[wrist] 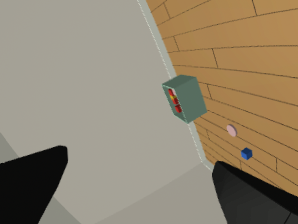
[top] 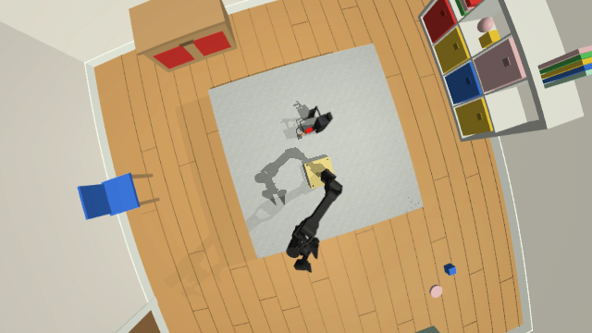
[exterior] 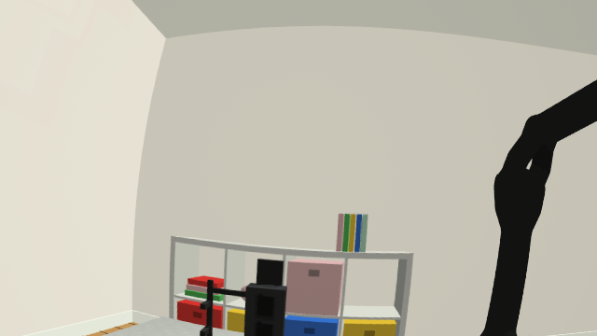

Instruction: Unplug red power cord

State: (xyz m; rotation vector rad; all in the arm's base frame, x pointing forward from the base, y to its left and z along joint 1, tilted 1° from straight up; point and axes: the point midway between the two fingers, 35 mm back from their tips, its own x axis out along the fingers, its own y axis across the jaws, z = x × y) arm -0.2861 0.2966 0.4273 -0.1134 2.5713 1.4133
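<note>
A small red piece (top: pixel 309 130), seemingly the red power cord's plug, shows at the lower left edge of a black block (top: pixel 323 122) on the grey mat. The block, seemingly the power strip, also appears in the exterior view as an upright black block (exterior: pixel 266 308) with square recesses. Whether the plug sits in a socket is too small to tell; no red cord can be made out in the exterior view. My gripper (top: pixel 311 259) (wrist: pixel 142 163) is open and empty, far from plug and strip, beyond the mat's near edge. Only wall, floor and a few loose things show beyond its fingers in the wrist view.
Thin black rods (top: pixel 316 111) (exterior: pixel 210 303) stand beside the block. My arm (top: pixel 319 213) (exterior: pixel 518 210) rises near a yellow plate (top: pixel 311 179) on the grey mat (top: pixel 384 176). A shelf (top: pixel 532 92) (exterior: pixel 409 280), a blue chair (top: pixel 121 194) and a wooden cabinet (top: pixel 180 23) stand around it.
</note>
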